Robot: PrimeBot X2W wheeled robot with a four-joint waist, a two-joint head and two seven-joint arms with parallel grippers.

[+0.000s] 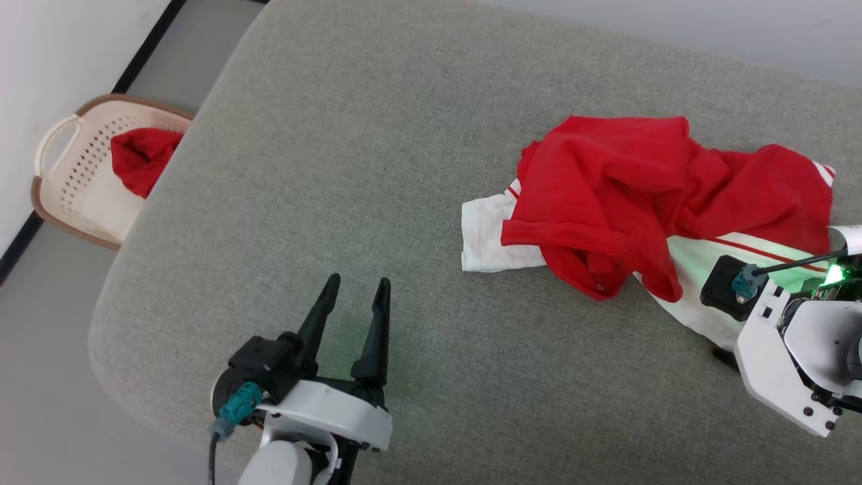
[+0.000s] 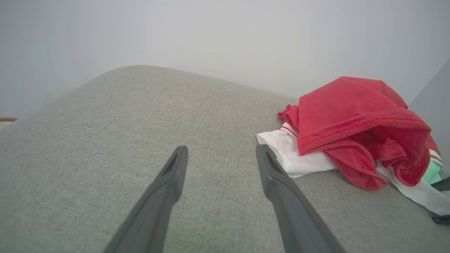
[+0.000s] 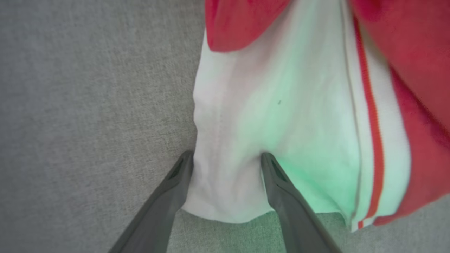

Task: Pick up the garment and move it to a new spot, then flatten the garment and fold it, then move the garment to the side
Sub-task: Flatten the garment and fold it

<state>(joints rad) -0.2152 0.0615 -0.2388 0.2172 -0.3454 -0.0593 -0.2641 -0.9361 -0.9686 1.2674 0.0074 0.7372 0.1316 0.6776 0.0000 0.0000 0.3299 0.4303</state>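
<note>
The garment lies crumpled on the right half of the grey padded surface, red cloth heaped over white sleeve parts with red stripe trim. My left gripper stands open at the lower left, well clear of the cloth, with nothing between its fingers. From the left wrist view the garment sits ahead and to the right of that gripper. My right gripper is open, its fingers straddling the near edge of a white sleeve part and touching the fabric. The right wrist housing covers most of those fingers in the head view.
A cream laundry basket holding another red cloth stands on the floor beyond the surface's left edge, by the wall. The surface's rounded near-left corner is close to my left arm.
</note>
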